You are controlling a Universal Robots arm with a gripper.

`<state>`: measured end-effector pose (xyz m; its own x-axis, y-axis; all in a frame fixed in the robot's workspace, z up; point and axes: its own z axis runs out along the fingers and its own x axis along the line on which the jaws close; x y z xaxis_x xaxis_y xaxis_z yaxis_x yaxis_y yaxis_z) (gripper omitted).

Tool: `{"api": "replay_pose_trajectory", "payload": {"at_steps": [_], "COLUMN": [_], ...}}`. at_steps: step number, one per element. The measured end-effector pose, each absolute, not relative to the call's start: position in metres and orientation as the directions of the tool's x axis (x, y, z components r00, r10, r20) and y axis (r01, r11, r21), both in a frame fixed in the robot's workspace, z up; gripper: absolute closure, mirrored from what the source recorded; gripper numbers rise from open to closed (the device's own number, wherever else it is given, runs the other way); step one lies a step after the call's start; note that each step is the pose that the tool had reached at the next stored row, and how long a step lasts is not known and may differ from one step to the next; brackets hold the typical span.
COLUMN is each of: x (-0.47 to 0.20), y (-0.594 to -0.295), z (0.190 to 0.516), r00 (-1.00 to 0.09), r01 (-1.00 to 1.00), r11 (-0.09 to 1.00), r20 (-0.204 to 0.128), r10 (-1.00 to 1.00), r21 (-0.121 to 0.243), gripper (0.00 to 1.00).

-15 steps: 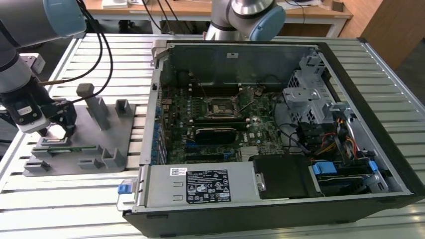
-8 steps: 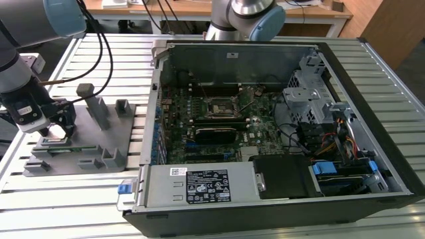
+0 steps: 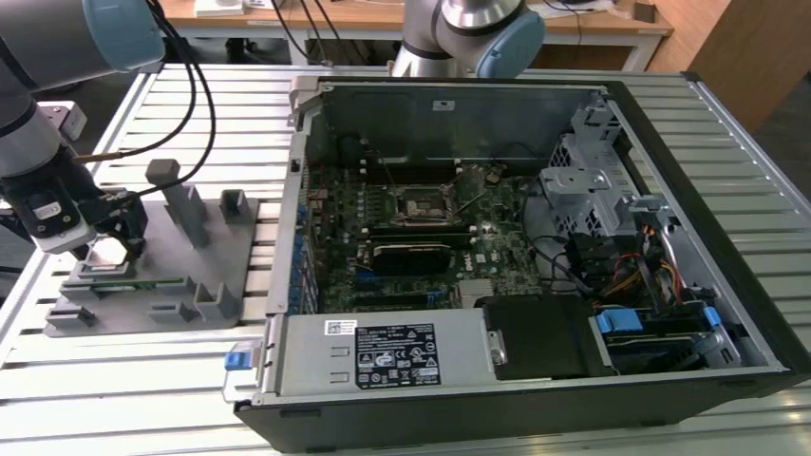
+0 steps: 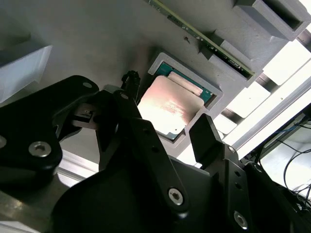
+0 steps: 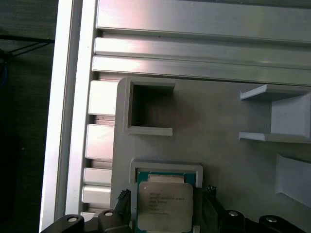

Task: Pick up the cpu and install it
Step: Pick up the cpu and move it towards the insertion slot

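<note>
The gripper (image 4: pixel 166 101) is positioned over the cpu (image 5: pixel 164 204), seated in its pocket in the grey fixture (image 5: pixel 218 121); the jaws stand apart, one on either side.

Robotics lab: aluminium bench (image 3: pixel 127 380), opened computer (image 3: pixel 457 123)

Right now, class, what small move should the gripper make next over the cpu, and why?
Probably close gently: the open gripper straddles the cpu, which lies flat in its grey holder, one finger at each side, with gaps showing.
</note>
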<state>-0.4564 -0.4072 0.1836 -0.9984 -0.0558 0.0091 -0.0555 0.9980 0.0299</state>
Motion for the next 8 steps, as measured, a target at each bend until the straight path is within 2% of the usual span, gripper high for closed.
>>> {"api": "replay_pose_trajectory", "payload": {"at_steps": [6, 7, 8], "x": [-0.4564, -0.4564, -0.4564], "y": [-0.4070, -0.4070, -0.4070], "z": [0.1836, 0.1837, 0.1836], "r00": [-0.998, -0.998, -0.998], "r01": [-0.056, -0.056, -0.056], "r11": [0.998, 0.998, 0.998], "r20": [0.009, 0.009, 0.009], "r10": [-0.056, -0.056, -0.056], "r21": [0.030, 0.030, 0.030], "gripper": [0.32, 0.33, 0.39]}}
